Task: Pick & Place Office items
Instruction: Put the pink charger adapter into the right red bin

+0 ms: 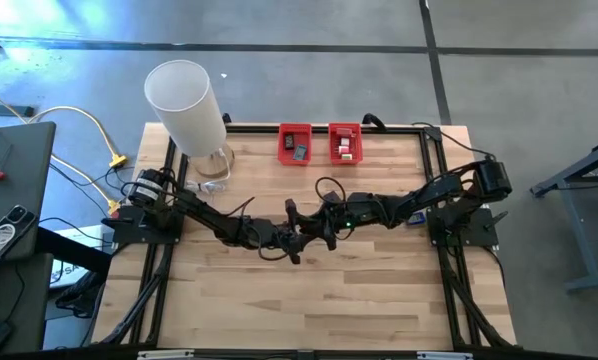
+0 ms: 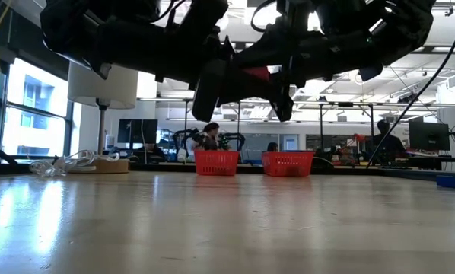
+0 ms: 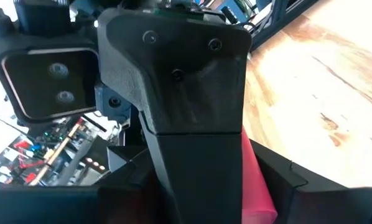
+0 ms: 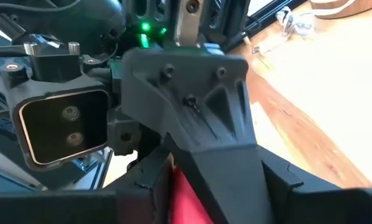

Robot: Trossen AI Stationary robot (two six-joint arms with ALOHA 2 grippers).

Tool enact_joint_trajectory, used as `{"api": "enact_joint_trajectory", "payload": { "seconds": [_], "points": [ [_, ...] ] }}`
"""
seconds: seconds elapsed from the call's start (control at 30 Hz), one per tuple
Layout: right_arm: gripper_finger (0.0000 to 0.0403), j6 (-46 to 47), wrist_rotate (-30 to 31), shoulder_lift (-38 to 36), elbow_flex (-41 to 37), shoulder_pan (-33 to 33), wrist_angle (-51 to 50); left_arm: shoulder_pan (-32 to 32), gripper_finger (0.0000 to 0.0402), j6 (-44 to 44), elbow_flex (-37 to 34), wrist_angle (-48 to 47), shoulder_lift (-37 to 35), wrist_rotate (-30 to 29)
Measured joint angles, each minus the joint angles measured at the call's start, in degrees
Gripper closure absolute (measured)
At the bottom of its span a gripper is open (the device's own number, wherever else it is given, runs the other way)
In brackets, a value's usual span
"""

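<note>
Both arms meet above the table's middle, lifted well clear of the wood, with their grippers facing each other. A small red piece (image 2: pixel 256 74) sits between them; it also shows as a red strip (image 3: pixel 255 183) in the left wrist view and as a red patch (image 4: pixel 185 198) in the right wrist view. My left gripper (image 1: pixel 295 236) comes from the table's left and my right gripper (image 1: pixel 329 222) from the right. Only the right one is shut on the red piece. Two red bins (image 1: pixel 295 142) (image 1: pixel 344 141) at the far edge hold other small pieces. My left gripper has the red piece's side (image 3: pixel 260 199) against its fingers, coming level from the table's left. The right gripper's finger (image 3: pixel 192 124) hides the contact itself. The piece is lifted clear of the table. My right gripper meets the red piece (image 4: pixel 180 186) level from the table's right, at the same spot. The left gripper's finger (image 4: pixel 204 124) stands in front of the contact, so the held part cannot be told. The piece is lifted clear of the table.
A tall white cylinder (image 1: pixel 186 106) stands at the far left corner, with clear plastic (image 1: pixel 209 185) beside it. Black rails (image 1: pixel 434 180) run along the table's sides. Bare wood (image 1: pixel 309 310) lies on the near side. People sit in the room beyond (image 2: pixel 210 135).
</note>
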Motion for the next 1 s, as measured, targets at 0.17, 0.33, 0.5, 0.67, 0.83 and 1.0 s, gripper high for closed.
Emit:
{"api": "enact_joint_trajectory", "payload": {
  "seconds": [0.17,0.33,0.5,0.67,0.83,1.0],
  "points": [
    [0.0255,0.0,-1.3,0.0,-0.1,0.1,-0.5,-1.0,0.0191,1.9,0.0,0.2,0.0,-0.6],
    [0.0255,0.0,-1.3,0.0,-0.1,0.1,-0.8,-1.6,0.0151,5.8,0.0,1.3,0.0,-2.3],
    [0.0255,-0.8,-0.7,-0.8,-0.1,0.0,-3.2,-1.6,0.0138,2.7,0.0,1.5,0.0,-3.7],
    [0.0255,-3.6,2.5,-3.1,-0.1,-0.2,-9.0,-2.6,0.0137,-0.9,-0.1,2.8,0.0,-4.0],
    [0.0255,-6.0,9.0,-6.9,-0.7,-0.7,-21.7,-4.0,0.0137,2.1,0.1,5.7,-0.2,-6.6],
    [0.0255,-7.6,19.6,-13.8,-0.2,-1.5,-33.3,-6.0,0.0137,1.5,0.1,10.1,-0.2,-13.2]
  ]
}}
